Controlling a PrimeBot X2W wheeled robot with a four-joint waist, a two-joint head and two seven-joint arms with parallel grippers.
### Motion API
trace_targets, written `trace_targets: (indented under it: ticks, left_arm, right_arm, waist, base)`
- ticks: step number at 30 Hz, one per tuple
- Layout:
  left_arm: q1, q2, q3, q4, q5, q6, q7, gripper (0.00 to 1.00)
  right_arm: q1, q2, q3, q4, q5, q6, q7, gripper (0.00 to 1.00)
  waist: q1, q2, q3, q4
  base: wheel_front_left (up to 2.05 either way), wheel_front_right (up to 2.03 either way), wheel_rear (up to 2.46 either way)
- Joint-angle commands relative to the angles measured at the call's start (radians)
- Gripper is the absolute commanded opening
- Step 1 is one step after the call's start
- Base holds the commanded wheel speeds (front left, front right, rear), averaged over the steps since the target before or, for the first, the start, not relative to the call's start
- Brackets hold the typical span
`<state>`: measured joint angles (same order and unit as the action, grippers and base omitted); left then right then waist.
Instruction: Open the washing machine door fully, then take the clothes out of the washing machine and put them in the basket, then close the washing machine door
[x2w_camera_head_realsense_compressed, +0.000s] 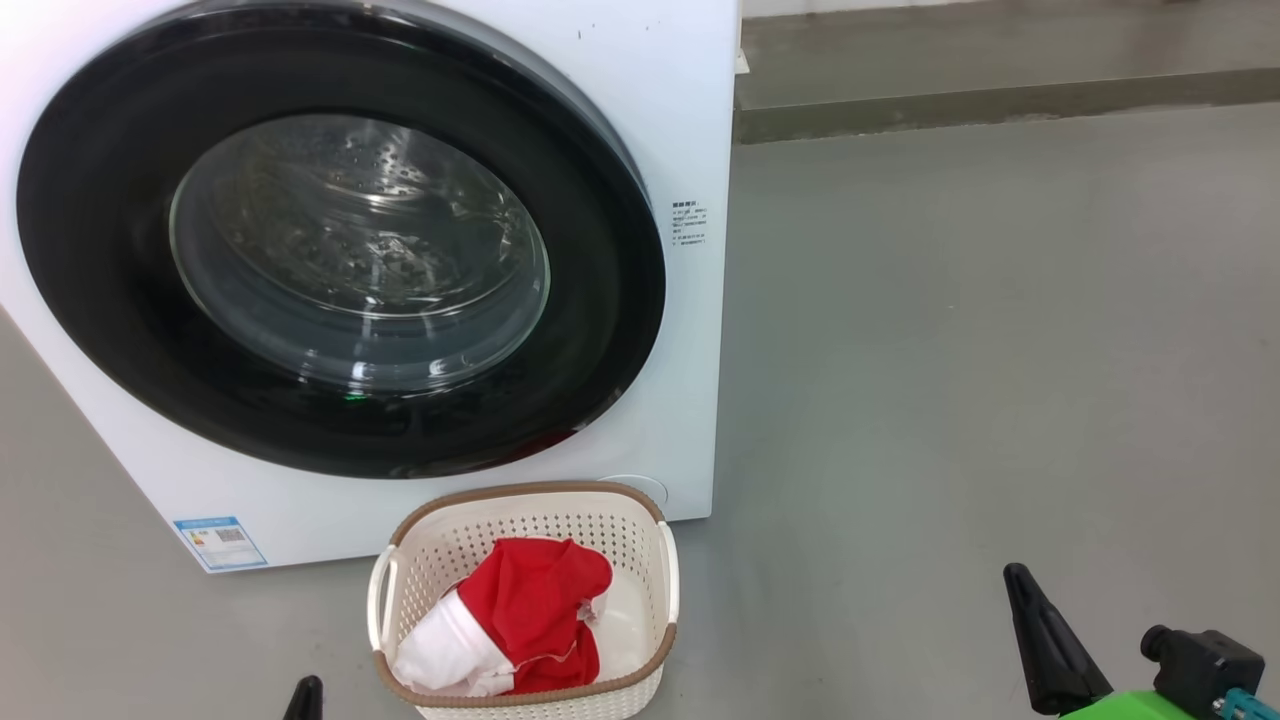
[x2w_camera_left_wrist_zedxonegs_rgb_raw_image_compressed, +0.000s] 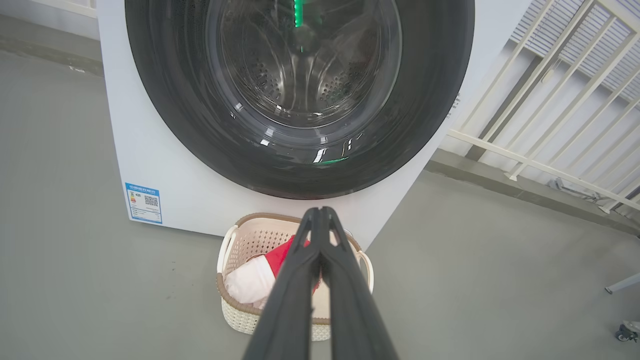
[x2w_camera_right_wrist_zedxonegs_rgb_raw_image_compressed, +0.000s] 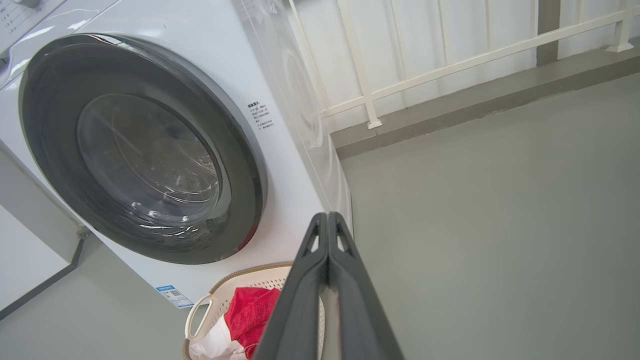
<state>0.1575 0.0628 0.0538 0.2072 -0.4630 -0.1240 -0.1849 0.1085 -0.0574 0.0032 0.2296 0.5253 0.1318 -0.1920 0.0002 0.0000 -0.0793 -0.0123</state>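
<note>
On the grey floor (x2w_camera_head_realsense_compressed: 950, 350) before the big white washing machine (x2w_camera_head_realsense_compressed: 690, 120), a cream perforated plastic basket (x2w_camera_head_realsense_compressed: 450, 545) holds red-and-white fabric clothes (x2w_camera_head_realsense_compressed: 540, 605). The machine's round black-rimmed glass door (x2w_camera_head_realsense_compressed: 100, 250) is closed; left tool (x2w_camera_left_wrist_zedxonegs_rgb_raw_image_compressed: 320, 214) and right tool (x2w_camera_right_wrist_zedxonegs_rgb_raw_image_compressed: 328, 219) are pinched together, empty.

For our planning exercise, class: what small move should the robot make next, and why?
Probably just back away and stop: the washing machine door looks shut, the clothes lie in the basket, and the left hand and right hand are shut, empty.
</note>
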Motion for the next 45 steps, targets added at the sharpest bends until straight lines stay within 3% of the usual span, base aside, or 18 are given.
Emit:
trace_targets:
  ticks: [1, 45]
  left_arm:
    - [-0.050, 0.006, 0.012, -0.019, -0.029, -0.001, 0.006, 0.00]
    - [-0.143, -0.002, 0.033, 0.006, -0.511, -0.004, 0.132, 0.00]
  right_arm:
    - [-0.049, -0.007, -0.010, -0.021, 0.033, 0.000, 0.006, 0.00]
    - [-0.122, -0.001, -0.057, -0.005, 0.486, -0.001, 0.135, 0.00]
  waist:
    - [-0.0001, 0.0000, 0.001, 0.000]
    - [-0.0001, 0.0000, 0.036, 0.005]
  base:
    - [0.00, 0.00, 0.00]
    - [0.00, 0.00, 0.00]
